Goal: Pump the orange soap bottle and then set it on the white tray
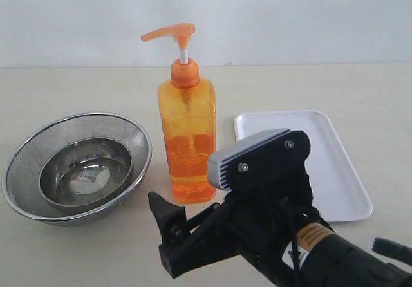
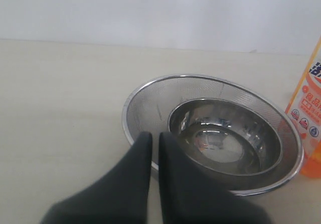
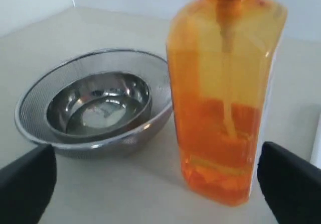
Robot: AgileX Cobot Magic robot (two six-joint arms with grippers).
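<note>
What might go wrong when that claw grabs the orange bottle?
The orange soap bottle is tall and narrow; if one finger of the open right gripper meets it first, it may tip toward the steel bowls close beside it. Its pump spout juts sideways, so an off-centre press could also rock it.

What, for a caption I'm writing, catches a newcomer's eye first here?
The tall orange soap bottle stands upright mid-table. In the exterior view a steel bowl nested in a mesh bowl sits left of it, the white tray right. The right gripper faces it, fingers wide apart.
</note>
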